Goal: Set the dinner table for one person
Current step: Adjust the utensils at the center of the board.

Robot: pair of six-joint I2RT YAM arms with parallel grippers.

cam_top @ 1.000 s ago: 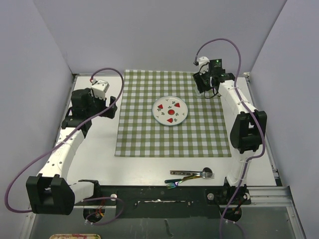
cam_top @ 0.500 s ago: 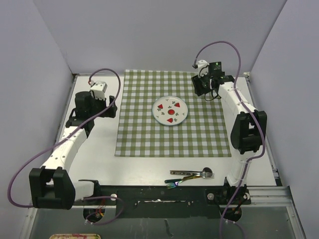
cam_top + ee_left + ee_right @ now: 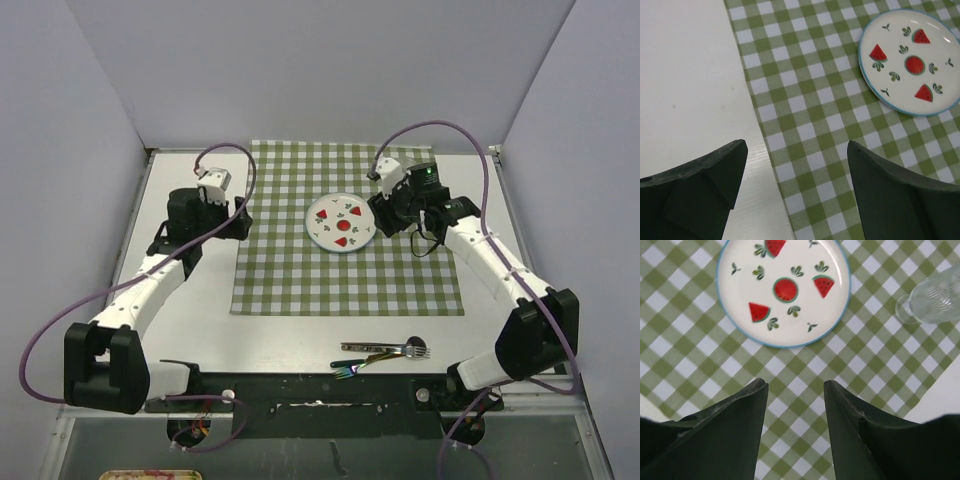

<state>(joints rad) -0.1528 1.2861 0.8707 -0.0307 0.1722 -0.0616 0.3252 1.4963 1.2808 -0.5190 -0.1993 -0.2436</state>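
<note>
Hovering above dinner table [image 3: 290,335], jaws spread: left gripper [image 3: 796,150] over cloth [image 3: 805,100] edge; right gripper [image 3: 795,385] near plate [image 3: 785,290].

Right end effector [image 3: 794,384] now just beside plate [image 3: 341,222], left end effector [image 3: 796,145] moved to cloth [image 3: 300,270] left edge

The large flat white rectangular desk [image 3: 195,300] carries a green-and-white checked cloth [image 3: 300,270] directly beneath the right pincer [image 3: 795,385]. Metal cutlery [image 3: 385,351] lies in front of it.

Glossy plate [image 3: 784,290], perhaps ceramic; matt cloth [image 3: 690,365]; clear ribbed glass [image 3: 935,302]
</note>
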